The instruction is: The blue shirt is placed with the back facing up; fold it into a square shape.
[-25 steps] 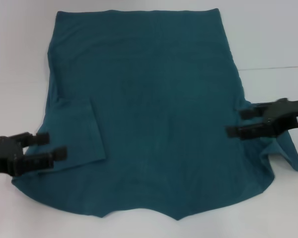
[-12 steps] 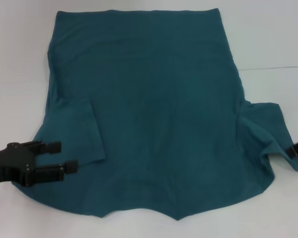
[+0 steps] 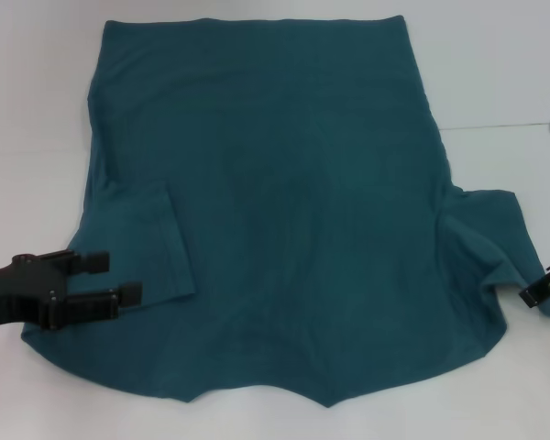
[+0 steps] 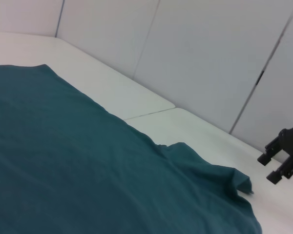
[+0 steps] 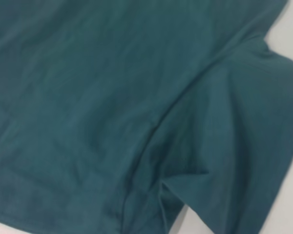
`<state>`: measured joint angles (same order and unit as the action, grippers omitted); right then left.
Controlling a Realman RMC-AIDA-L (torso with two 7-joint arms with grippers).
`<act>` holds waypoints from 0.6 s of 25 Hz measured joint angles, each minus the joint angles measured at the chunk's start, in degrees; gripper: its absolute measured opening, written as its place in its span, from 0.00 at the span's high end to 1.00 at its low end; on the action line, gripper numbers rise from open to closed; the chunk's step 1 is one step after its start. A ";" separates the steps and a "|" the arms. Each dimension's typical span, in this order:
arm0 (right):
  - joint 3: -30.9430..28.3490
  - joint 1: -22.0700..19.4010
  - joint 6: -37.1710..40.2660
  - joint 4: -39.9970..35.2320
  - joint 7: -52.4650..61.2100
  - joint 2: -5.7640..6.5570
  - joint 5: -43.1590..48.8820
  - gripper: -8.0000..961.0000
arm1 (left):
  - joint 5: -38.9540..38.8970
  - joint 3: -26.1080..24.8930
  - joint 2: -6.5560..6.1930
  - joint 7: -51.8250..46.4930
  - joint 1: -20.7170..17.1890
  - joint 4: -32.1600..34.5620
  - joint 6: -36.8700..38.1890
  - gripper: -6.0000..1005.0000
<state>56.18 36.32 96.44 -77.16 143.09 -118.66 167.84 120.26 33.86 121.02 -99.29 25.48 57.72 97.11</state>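
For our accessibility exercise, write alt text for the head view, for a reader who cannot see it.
A blue shirt lies spread flat on a white table, one sleeve folded in on the robot's left, the other sticking out at right. The left gripper, jaws open, sits over the shirt's near left edge; the right gripper shows only at the frame's right edge, beside the loose sleeve.

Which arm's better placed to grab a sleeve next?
Probably right. The left gripper is open, over the folded-in left sleeve of the blue shirt. The right gripper sits at the frame's edge beside the spread-out right sleeve, mostly out of view.
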 joint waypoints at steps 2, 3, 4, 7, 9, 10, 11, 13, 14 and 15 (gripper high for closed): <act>2.93 -0.16 -0.81 0.57 1.13 0.01 0.08 0.13 | 0.00 -0.01 0.01 -0.08 0.04 -0.02 -0.29 0.14; 4.46 -0.25 -1.21 0.87 1.80 0.04 0.14 0.13 | 0.00 -0.01 0.09 -0.13 0.07 -0.04 -0.53 0.14; 7.41 -0.55 -2.04 1.37 3.17 0.27 0.21 0.13 | 0.00 -0.01 0.13 -0.16 0.08 -0.04 -0.64 0.14; 9.77 -0.82 -3.05 2.30 4.24 0.61 0.25 0.13 | 0.00 -0.03 0.22 -0.30 0.11 -0.33 -0.97 0.14; 10.92 -0.76 -4.25 3.95 4.52 0.88 0.28 0.15 | 0.00 -0.03 0.23 -0.36 0.16 -0.62 -1.14 0.14; 11.24 -0.68 -4.84 4.61 4.59 1.03 0.29 0.17 | 0.00 -0.03 0.24 -0.41 0.18 -0.69 -1.23 0.14; 11.54 -0.61 -5.39 5.41 4.66 1.18 0.30 0.19 | 0.00 -0.03 0.26 -0.51 0.20 -0.69 -1.29 0.14; 11.99 -0.54 -6.69 6.91 4.80 1.48 0.31 0.24 | 0.00 -0.03 0.31 -0.76 0.24 -0.73 -1.41 0.14; 12.18 -0.57 -7.27 7.32 4.87 1.59 0.33 0.26 | 0.00 -0.03 0.32 -0.84 0.26 -0.76 -1.45 0.14; 12.32 -0.65 -7.77 7.61 4.93 1.67 0.33 0.27 | -0.01 -0.03 0.33 -0.90 0.28 -0.77 -1.45 0.14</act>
<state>68.50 35.67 88.67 -69.55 148.03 -116.99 168.17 120.25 33.83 121.35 -100.20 25.76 56.95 95.66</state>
